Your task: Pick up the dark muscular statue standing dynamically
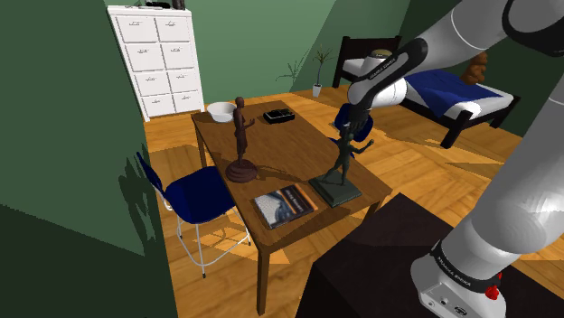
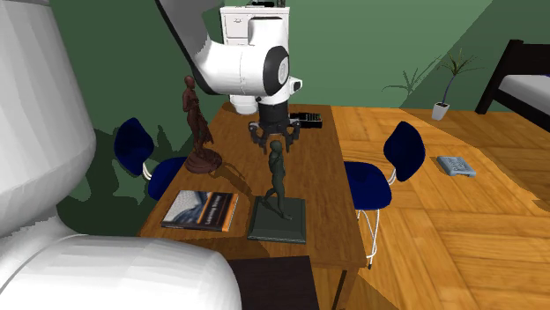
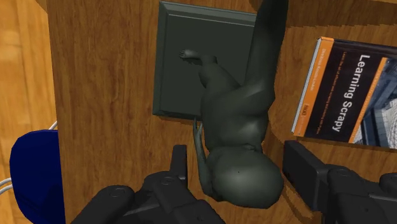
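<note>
The dark green-grey muscular statue (image 1: 343, 159) (image 2: 276, 176) stands mid-stride on a flat square base (image 3: 184, 63) near the table's edge closest to the stand. My black gripper (image 1: 349, 126) (image 2: 273, 134) (image 3: 236, 159) hangs straight above it, open. In the wrist view its fingers (image 3: 179, 167) stand on either side of the statue's head (image 3: 245, 181). One finger is a little apart from the head and the other sits very close to it; neither visibly presses on it.
On the wooden table (image 1: 289, 149) also stand a taller brown figure statue (image 1: 240, 140) (image 2: 196, 123), a book (image 1: 286, 203) (image 3: 347, 95), a white bowl (image 1: 221, 111) and a black box (image 1: 278, 115). Blue chairs (image 1: 194, 194) (image 2: 388, 163) flank the table. A bed (image 1: 452, 90) lies beyond.
</note>
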